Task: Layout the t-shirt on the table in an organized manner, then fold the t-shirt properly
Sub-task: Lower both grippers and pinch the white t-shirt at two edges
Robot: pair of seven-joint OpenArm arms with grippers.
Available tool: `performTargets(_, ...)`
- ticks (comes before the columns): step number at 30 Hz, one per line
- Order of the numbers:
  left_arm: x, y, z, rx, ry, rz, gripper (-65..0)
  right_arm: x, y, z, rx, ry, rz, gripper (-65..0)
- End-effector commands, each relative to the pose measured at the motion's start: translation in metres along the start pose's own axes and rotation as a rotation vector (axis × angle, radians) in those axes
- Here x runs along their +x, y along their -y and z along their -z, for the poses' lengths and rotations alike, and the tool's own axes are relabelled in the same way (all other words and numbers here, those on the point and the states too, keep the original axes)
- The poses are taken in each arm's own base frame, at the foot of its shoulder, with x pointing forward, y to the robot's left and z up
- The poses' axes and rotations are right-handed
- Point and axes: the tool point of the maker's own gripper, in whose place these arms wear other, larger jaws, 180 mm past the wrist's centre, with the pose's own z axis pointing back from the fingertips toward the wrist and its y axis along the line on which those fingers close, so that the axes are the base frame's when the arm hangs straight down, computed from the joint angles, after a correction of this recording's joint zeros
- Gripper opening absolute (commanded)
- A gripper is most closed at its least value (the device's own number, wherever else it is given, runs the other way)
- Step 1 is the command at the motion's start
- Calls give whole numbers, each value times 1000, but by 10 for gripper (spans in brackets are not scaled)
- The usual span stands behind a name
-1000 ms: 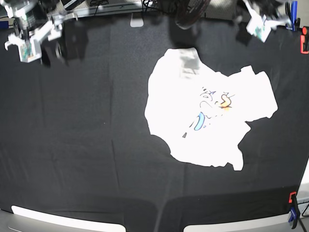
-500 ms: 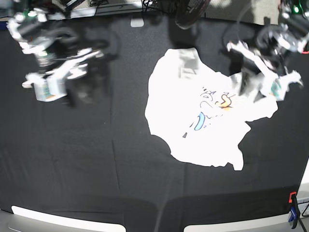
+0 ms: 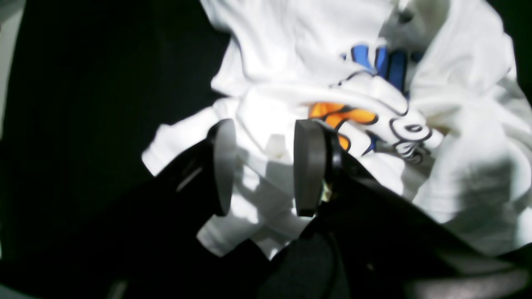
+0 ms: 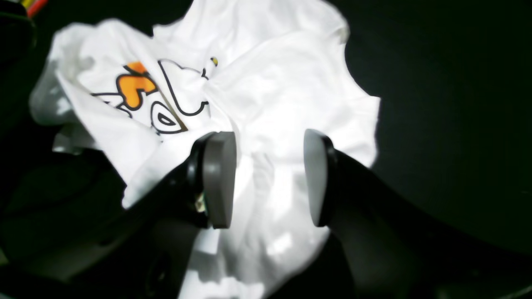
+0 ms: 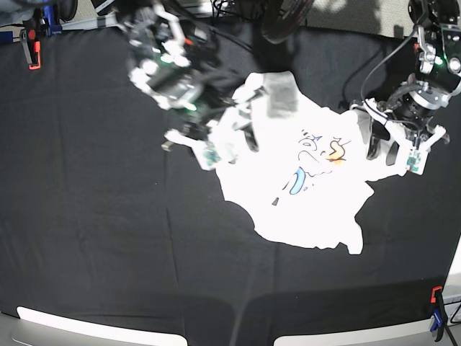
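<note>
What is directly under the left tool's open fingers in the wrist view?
Bunched white t-shirt lies beneath the left tool, with orange and blue print beside it. The table shows black past the shirt's edge; under the cloth it is hidden.

t-shirt (image 5: 302, 180): white, crumpled, print partly showing, right of centre on the table (image 5: 94, 231) | right gripper (image 5: 229, 140): blurred, at the shirt's left edge, jaws seemingly apart | left gripper (image 5: 392, 148): over the shirt's right sleeve area, jaws apart | clamps: red one (image 5: 29, 49) top left, another (image 5: 436, 311) bottom right
</note>
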Motion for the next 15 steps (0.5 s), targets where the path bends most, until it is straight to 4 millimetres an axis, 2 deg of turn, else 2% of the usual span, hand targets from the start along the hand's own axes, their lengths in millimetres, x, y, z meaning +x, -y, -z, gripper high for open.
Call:
performTargets(1, 13, -3, -2, 5, 46, 5, -435, 17, -5, 4, 7, 55, -10, -388)
performTargets(6, 14, -2, -2, 5, 49, 5, -435, 14, -14, 26, 2, 35, 3, -388)
performTargets(12, 14, -2, -2, 5, 49, 5, -435, -10, -31, 43, 54, -19, 111, -388)
performTargets(15, 14, -2, -2, 5, 49, 4, -435, -16, -37, 46, 72, -33, 147, -388)
